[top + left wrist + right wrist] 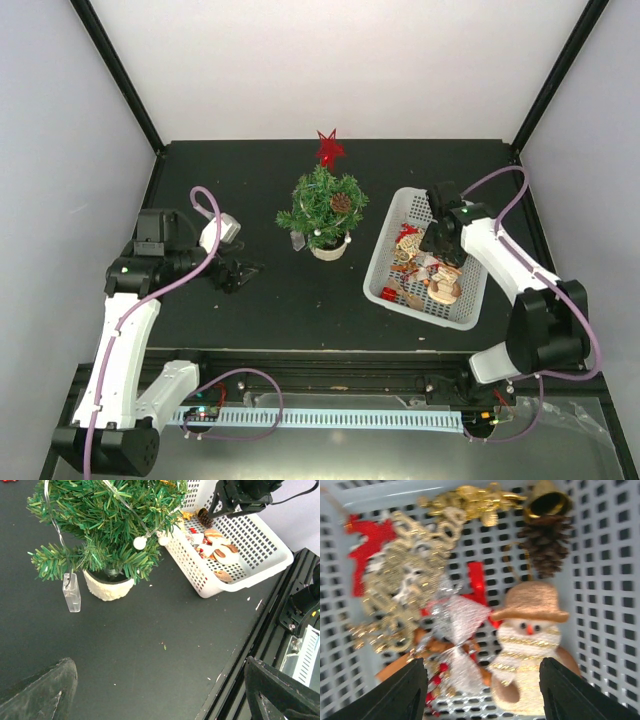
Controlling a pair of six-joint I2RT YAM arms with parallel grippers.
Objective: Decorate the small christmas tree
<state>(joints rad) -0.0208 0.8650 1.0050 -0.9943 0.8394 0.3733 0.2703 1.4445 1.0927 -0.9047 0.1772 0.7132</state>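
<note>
A black table (250, 310) lies in even, soft light, shut in by a white back wall (340, 60) at 12 o'clock, pale side walls (50, 150) at 9 and 3, and black posts (112, 70) at 11 and 1.

Small christmas tree (322, 205), bushy green, red star (330, 148) on top, upright in cream pot (328, 250), mid dark table (250, 300).

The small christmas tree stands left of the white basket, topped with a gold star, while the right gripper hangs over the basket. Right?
Not quite: the star on the small christmas tree is red, not gold, as the top external view shows. The tree does stand left of the white basket, with the right gripper over it.
</note>
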